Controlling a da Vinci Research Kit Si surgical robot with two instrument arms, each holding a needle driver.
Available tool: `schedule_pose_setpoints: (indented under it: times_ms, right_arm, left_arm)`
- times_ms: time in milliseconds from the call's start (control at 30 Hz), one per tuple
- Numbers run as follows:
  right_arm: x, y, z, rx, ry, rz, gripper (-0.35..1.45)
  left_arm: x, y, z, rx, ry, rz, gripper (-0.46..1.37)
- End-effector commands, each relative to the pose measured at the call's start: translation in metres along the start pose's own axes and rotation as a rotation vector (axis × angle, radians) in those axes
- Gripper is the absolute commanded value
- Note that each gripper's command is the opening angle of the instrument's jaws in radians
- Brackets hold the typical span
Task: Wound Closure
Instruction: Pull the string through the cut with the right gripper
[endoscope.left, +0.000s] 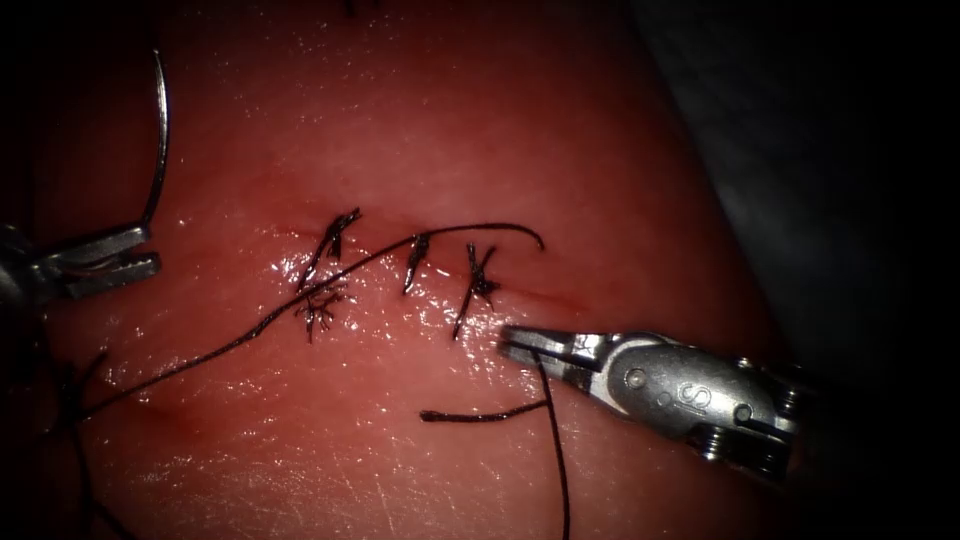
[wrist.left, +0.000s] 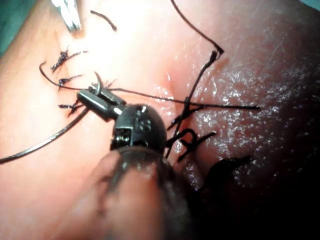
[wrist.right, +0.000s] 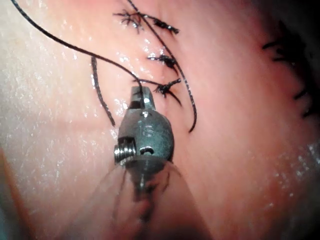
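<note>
Landmark: the cut, which runs across the middle of the tissue.

1. Left tool. Located well left of the cut, over the tissue. Its jaws are clamped on the needle near one end of its curve. The rest of the curve rises clear of the surface, so the needle is out of the tissue. In the left wrist view this tool lies just beside the stitches with the same grip.

2. Cut. Three knotted stitches cross it, each with short cut ends standing up. A long run of thread lies over them, from an arc just right of the cut down toward the lower left. Judgement: most of the visible cut is closed. A faint red line continues right of the last stitch, and whether that part needs a further stitch cannot be told.

3. Right tool. Located just below and right of the last stitch, with its tip close to the tissue. Its jaws are closed on a strand of thread that hangs down from behind the tip. A short loose thread piece lies below it.

4. Markings. An embossed figure on the right tool's housing reads roughly as "S" or "8". The right wrist view suggests "16" or "18", and the left tool's housing carries a similar mark. None can be read with certainty.
</note>
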Motion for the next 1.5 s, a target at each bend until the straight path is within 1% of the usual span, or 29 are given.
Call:
schedule_pose_setpoints:
  times_ms: [33,167,233,367,433,500,533,567,600,633,667,767,800,867,967,1000,1133,1233,1333,1500]
  right_arm:
    - [0.0002,-0.0002,-0.0001,0.007,0.000,-0.005,-0.35]
    - [0.0013,-0.0022,-0.0007,0.048,-0.023,-0.029,-0.35]
    - [0.0022,-0.0036,-0.0011,0.073,-0.039,-0.043,-0.35]
    - [0.0038,-0.0060,-0.0015,0.103,-0.039,-0.056,-0.35]
    - [0.0047,-0.0071,-0.0016,0.119,-0.048,-0.065,-0.35]
    - [0.0061,-0.0090,-0.0017,0.142,-0.047,-0.073,-0.35]
    - [0.0063,-0.0092,-0.0017,0.144,-0.046,-0.072,-0.35]
    - [0.0073,-0.0105,-0.0016,0.156,-0.040,-0.076,-0.35]
    - [0.0075,-0.0108,-0.0016,0.160,-0.038,-0.076,-0.35]
    - [0.0084,-0.0120,-0.0014,0.175,-0.036,-0.074,-0.35]
    - [0.0087,-0.0125,-0.0013,0.183,-0.038,-0.080,-0.35]
    - [0.0108,-0.0156,-0.0004,0.218,-0.038,-0.086,-0.35]
    - [0.0111,-0.0162,-0.0002,0.224,-0.034,-0.086,-0.35]
    - [0.0134,-0.0194,0.0008,0.255,-0.021,-0.096,-0.35]
    - [0.0156,-0.0221,0.0018,0.280,-0.011,-0.105,-0.35]
    - [0.0158,-0.0223,0.0019,0.282,-0.010,-0.105,-0.35]
    - [0.0184,-0.0253,0.0032,0.312,0.003,-0.116,-0.35]
    - [0.0194,-0.0265,0.0040,0.328,0.006,-0.120,-0.35]
    - [0.0199,-0.0271,0.0043,0.336,0.012,-0.124,-0.35]
    - [0.0205,-0.0280,0.0043,0.343,0.012,-0.126,-0.35]
  left_arm:
    - [0.0000,0.0000,0.0000,-0.012,0.000,0.000,-0.35]
    - [0.0000,0.0000,0.0000,-0.012,0.000,0.000,-0.35]
    - [0.0000,0.0000,0.0000,-0.012,0.000,0.000,-0.35]
    - [0.0000,0.0000,0.0000,-0.012,0.001,0.000,-0.35]
    - [0.0000,0.0000,0.0000,-0.012,0.001,0.000,-0.35]
    - [0.0000,0.0000,0.0000,-0.012,0.001,0.000,-0.35]
    - [0.0000,0.0000,0.0000,-0.012,0.001,0.000,-0.35]
    - [0.0000,0.0000,0.0000,-0.012,0.001,0.000,-0.35]
    - [0.0000,0.0000,0.0000,-0.012,0.001,0.000,-0.35]
    - [0.0000,0.0000,0.0000,-0.012,0.001,0.000,-0.35]
    - [0.0000,0.0000,0.0000,-0.012,0.001,0.000,-0.35]
    - [-0.0001,0.0000,0.0000,-0.012,0.001,0.000,-0.35]
    - [-0.0001,0.0000,0.0000,-0.012,0.001,0.000,-0.35]
    - [-0.0001,0.0000,0.0000,-0.012,0.001,0.000,-0.35]
    - [-0.0001,0.0000,0.0000,-0.012,0.001,0.001,-0.35]
    - [-0.0001,0.0000,0.0000,-0.012,0.001,0.001,-0.35]
    - [-0.0001,0.0001,0.0000,-0.012,0.001,0.001,-0.35]
    - [-0.0001,0.0001,0.0000,-0.012,0.001,0.001,-0.35]
    - [-0.0001,0.0001,0.0000,-0.012,0.001,0.001,-0.35]
    - [-0.0001,0.0001,0.0000,-0.012,0.002,0.001,-0.35]
